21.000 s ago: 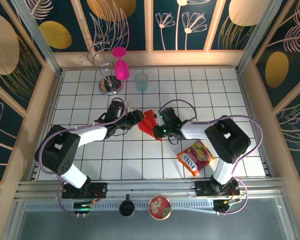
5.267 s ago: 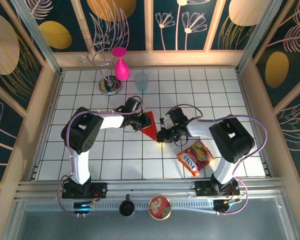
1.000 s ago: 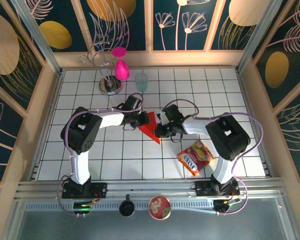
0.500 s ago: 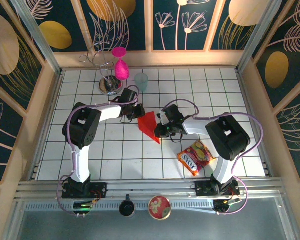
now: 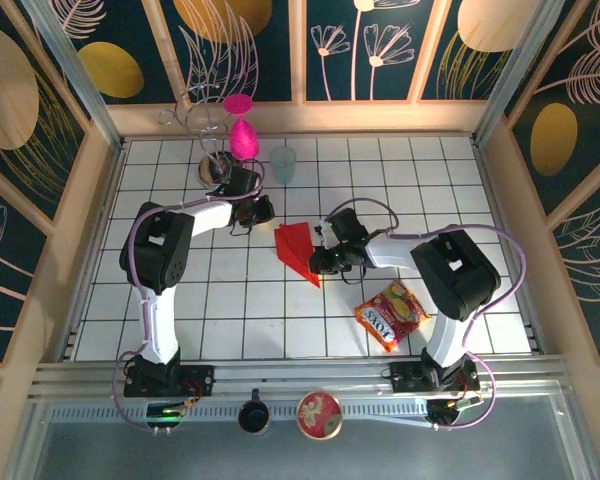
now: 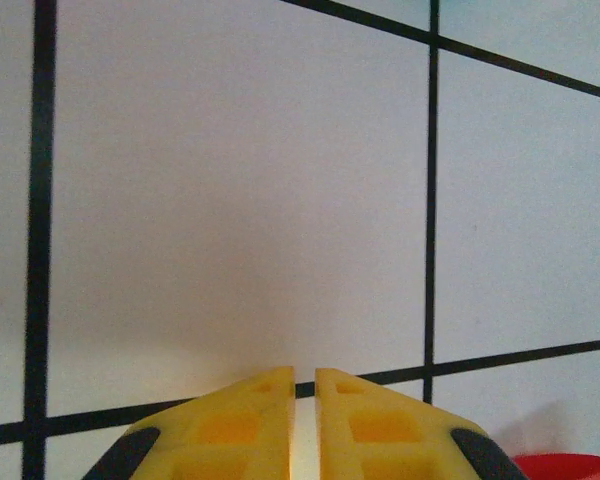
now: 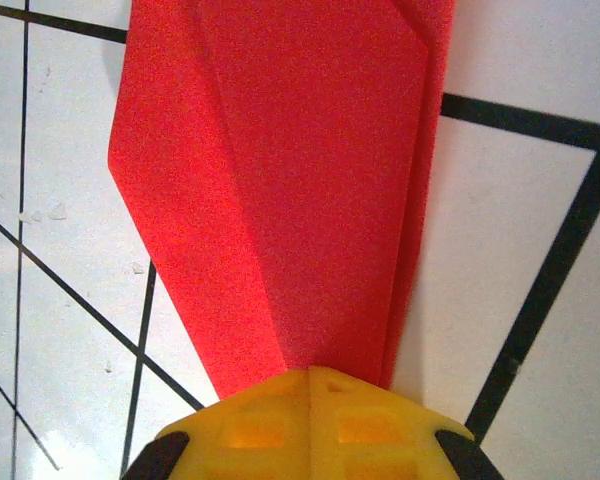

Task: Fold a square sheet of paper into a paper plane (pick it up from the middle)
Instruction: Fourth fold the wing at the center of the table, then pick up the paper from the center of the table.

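Left gripper [image 5: 263, 212] hung over bare counter [image 5: 230, 300], jaws nearly closed and empty, probably kept clear of the fold. Red plane [image 5: 296, 250] lay flat mid-counter, point toward the bases. Right gripper [image 5: 327, 262] jaws were closed, tips on the plane's right edge, likely pinning the crease.

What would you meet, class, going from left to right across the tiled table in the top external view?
pink goblet → paper plane → snack packet
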`<state>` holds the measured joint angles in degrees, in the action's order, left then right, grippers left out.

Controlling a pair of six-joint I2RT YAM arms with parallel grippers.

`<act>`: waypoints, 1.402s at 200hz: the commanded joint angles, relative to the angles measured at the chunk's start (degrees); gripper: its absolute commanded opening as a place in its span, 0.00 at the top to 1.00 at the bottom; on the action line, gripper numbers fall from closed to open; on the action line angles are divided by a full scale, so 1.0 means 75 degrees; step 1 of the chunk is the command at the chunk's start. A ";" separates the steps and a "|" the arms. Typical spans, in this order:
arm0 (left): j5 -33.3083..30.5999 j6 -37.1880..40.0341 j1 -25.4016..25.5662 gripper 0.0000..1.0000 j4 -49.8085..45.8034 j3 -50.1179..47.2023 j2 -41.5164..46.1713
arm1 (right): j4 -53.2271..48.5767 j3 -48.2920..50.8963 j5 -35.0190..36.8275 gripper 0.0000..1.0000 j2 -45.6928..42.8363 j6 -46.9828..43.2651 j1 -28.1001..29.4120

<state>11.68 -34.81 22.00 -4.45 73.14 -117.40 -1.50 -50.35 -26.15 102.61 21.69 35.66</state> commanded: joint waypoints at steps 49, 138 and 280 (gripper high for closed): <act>0.1062 -0.1562 0.0073 0.73 0.1538 -0.2249 0.2358 | 0.2249 0.0273 -0.0662 0.65 -0.1317 0.1191 -0.0530; 0.1957 -0.3167 0.0078 0.51 0.3783 -0.4257 0.3279 | 0.2156 -0.0114 -0.1144 0.63 0.0073 0.0779 -0.1096; 0.2279 -0.3342 0.0084 0.47 0.4233 -0.4409 0.3497 | 0.3666 -0.0060 -0.2185 1.00 0.0334 0.0798 -0.1215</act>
<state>27.05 -59.68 22.50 25.21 39.83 -93.62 23.05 -49.78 -41.71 107.68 28.21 27.29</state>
